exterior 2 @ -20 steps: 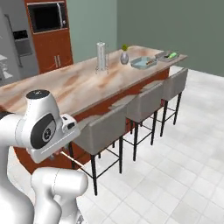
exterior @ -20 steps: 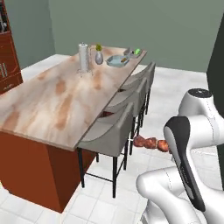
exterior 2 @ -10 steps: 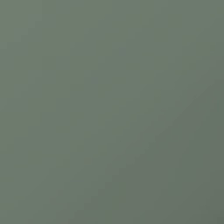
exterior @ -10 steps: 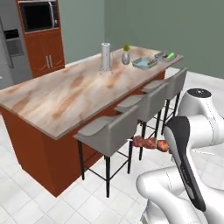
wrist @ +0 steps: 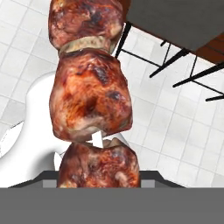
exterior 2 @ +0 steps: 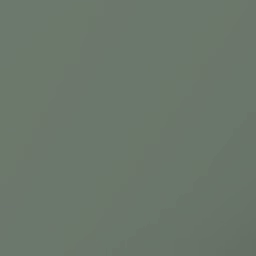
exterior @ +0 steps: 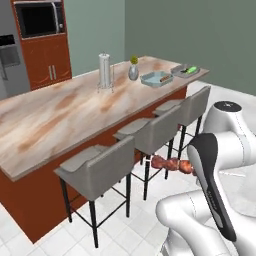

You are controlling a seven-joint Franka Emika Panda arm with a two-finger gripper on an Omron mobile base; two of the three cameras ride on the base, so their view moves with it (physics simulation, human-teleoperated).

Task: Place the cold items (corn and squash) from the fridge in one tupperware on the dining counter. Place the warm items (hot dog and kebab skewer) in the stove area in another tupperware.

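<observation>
I see the kebab skewer of dark red-brown meat chunks carried level beside the grey stools; the green squash lies in the grey rectangular tray on the beige marbled dining counter, beside the pale blue octagonal tray.

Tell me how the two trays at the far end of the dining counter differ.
Colour: the pale blue-grey tray is lighter and bluer than the darker grey rectangular tray.
Position: the blue-grey tray sits nearer the small vase; the grey tray lies beyond it, closer to the counter's end.
Contents: the grey tray holds a bright green squash; something small and orange-tan lies in the blue-grey tray.
Both are shallow and rest flat on the dining counter.
</observation>
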